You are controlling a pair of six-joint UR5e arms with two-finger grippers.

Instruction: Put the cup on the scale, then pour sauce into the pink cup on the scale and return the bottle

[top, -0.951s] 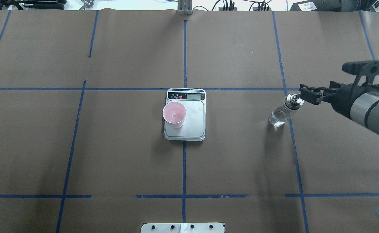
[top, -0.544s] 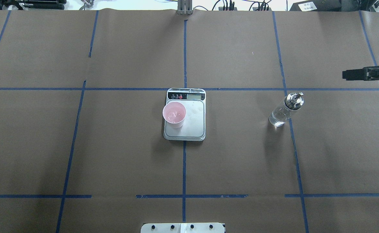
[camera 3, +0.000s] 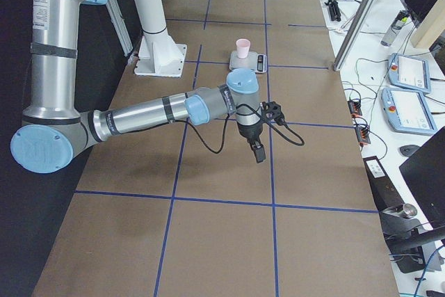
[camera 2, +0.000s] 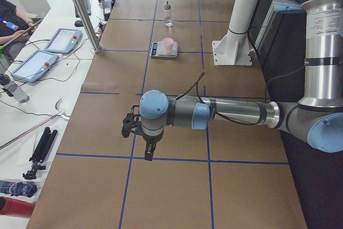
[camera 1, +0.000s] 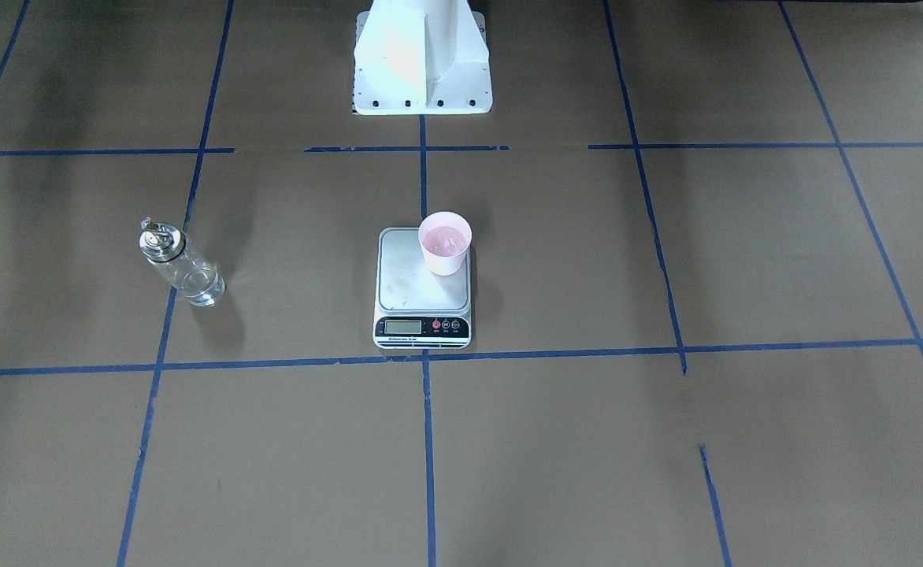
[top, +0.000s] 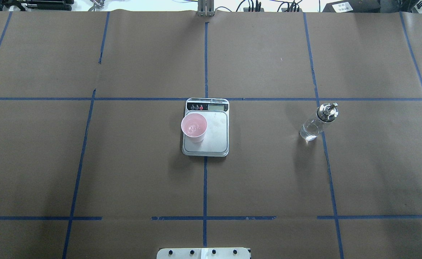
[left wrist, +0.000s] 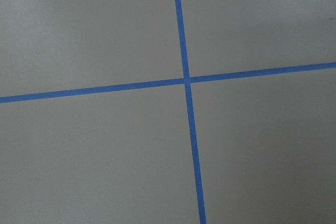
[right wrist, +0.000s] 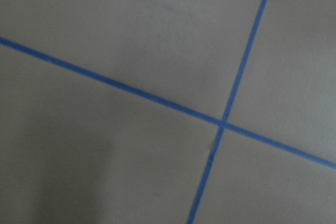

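Brown surface [top: 268, 180] now bears the bottle [top: 313, 126] alone: the right gripper [camera 3: 259, 154], open or closed I cannot tell, has withdrawn. The cup [top: 194, 126] holds liquid on the scale [top: 216, 138]; the task looks done.

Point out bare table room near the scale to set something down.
Free: the wide stretch between scale and bottle, and the whole stretch on the scale's cup side. Crowded only on the scale, where the cup sits.

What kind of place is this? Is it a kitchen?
Probably a robot lab, not a kitchen. A big robot arm reaches over a table marked into squares with blue tape, and control tablets lie on a side bench.
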